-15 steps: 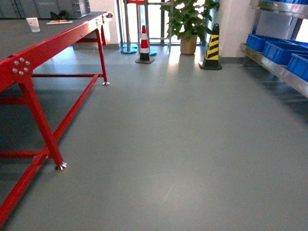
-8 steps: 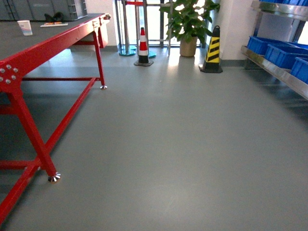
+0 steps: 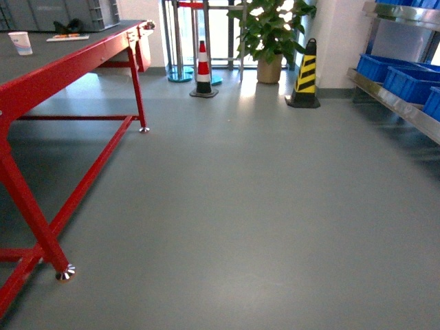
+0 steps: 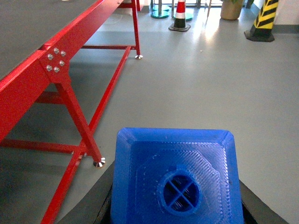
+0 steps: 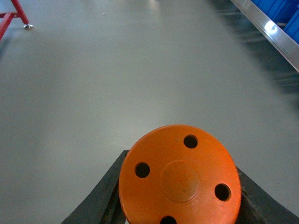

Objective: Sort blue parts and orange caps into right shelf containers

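A blue part (image 4: pixel 176 182) fills the bottom of the left wrist view, knob end toward the camera. My left gripper (image 4: pixel 177 209) is shut on it, with dark fingers (image 4: pixel 98 207) showing at both sides. My right gripper (image 5: pixel 180 207) is shut on an orange cap (image 5: pixel 180 175), whose flat holed top faces the camera. At the right of the head view, the steel shelf (image 3: pixel 395 104) carries the blue containers (image 3: pixel 412 82). Its rail (image 5: pixel 267 33) also shows at the top right of the right wrist view. Neither gripper appears in the head view.
A red-framed table (image 3: pixel 65 65) with a paper cup (image 3: pixel 20 42) stands on the left, its foot (image 3: pixel 64 273) on the grey floor. Far ahead are a red-white cone (image 3: pixel 203 69), a yellow-black cone (image 3: pixel 303 75) and a potted plant (image 3: pixel 271 34).
The head view has advanced over the floor. The table leg slid down and left, and the shelf crates drifted toward the right edge.
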Robot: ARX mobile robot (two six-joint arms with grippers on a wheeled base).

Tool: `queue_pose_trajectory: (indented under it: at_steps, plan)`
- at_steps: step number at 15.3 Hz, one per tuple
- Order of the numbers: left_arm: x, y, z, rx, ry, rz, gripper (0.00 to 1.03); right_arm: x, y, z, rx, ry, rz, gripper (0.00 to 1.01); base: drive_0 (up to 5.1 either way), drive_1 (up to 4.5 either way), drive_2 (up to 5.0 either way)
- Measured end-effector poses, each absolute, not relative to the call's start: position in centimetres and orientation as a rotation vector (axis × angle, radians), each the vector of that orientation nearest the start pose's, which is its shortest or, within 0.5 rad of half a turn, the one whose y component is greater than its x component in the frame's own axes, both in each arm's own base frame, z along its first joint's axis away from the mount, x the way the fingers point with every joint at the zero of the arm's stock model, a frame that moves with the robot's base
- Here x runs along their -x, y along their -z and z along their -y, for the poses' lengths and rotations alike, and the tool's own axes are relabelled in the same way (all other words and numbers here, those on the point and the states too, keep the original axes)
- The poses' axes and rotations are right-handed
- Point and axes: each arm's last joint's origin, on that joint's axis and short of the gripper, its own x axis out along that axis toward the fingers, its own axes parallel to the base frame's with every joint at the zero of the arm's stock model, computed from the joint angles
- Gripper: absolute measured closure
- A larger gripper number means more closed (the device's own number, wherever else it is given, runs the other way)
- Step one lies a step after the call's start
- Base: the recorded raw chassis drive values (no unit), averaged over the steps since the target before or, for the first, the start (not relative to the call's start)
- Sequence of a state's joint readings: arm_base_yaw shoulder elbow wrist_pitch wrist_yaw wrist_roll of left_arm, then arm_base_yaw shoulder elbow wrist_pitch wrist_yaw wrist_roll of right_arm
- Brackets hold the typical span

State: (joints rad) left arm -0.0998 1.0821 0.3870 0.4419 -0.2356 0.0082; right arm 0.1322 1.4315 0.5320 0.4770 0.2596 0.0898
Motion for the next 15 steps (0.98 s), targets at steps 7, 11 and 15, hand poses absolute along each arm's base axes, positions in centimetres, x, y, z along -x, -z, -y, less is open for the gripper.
queue_pose_trajectory:
  at_steps: [7,11,15]
  plan:
    - [-21.53,-20.15,1.40,-0.050,-0.137,-0.252,0.59,-26.90,-17.20,-2.96,-0.006,0.139,-0.405,0.58,-1.5,-0.22,-2.7]
    - [-21.53,-20.15,1.39,-0.050,-0.138,-0.252,0.59,-26.90,-17.20,-2.98,-0.006,0.138,-0.405,0.58,-1.5,-1.52,-1.5]
    - [-21.53,-20.15,1.40,-0.050,-0.138,-0.252,0.59,-26.90,-17.19,-2.96,-0.006,0.139,-0.406,0.58,-1.5,-1.54,-1.5]
